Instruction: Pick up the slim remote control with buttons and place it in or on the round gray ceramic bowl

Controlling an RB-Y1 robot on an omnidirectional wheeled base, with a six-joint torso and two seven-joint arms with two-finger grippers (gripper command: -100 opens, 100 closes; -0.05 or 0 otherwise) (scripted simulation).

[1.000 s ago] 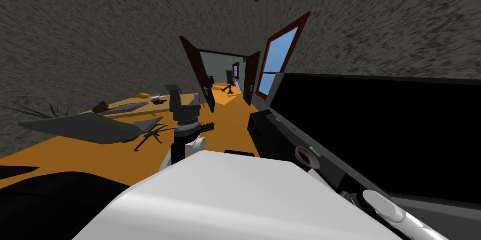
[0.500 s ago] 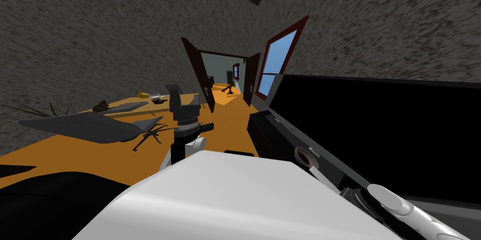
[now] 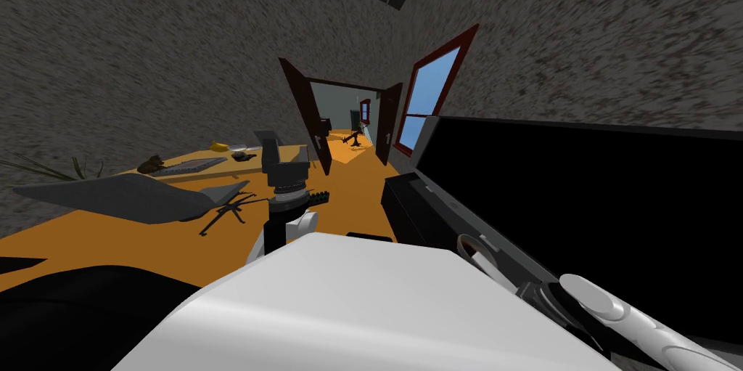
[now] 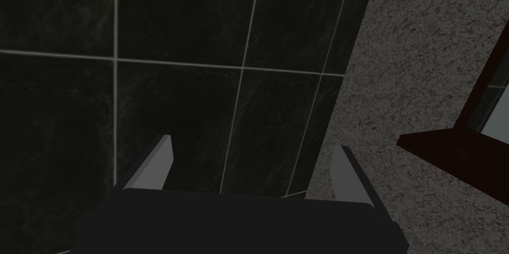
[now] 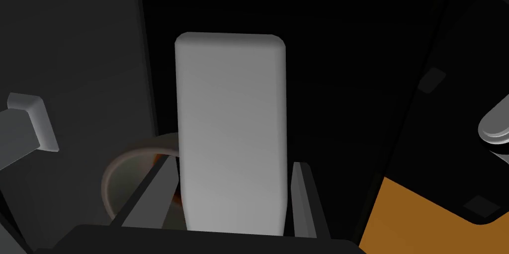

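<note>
room: the bowl [image 3: 470,245] sat on the dark stand [image 3: 421,203], close to its front edge, right under the tv [image 3: 595,207]. the tv's screen stood just behind it, so little room on that side. the orange floor [image 3: 348,192] ran open between the stand and the table [image 3: 239,160], up to an open door [image 3: 308,123].

counts: one remote [image 5: 231,117], one bowl, one tv, one stand, two grippers.

right gripper [image 5: 233,162]: jaws closed narrow on the remote, one finger [image 5: 159,191] pressed on each long side. the remote, a plain white slab, stuck out straight past the fingertips. the bowl's rim [image 5: 119,176] showed just beyond one finger, partly hidden behind the remote. we couldn't tell if the remote touched it. from the head, the remote's far end reached over the bowl, near the stand's front edge.

left gripper [image 4: 253,142]: jaws wide, nothing between them. that arm stood raised in front of our chest.
</note>
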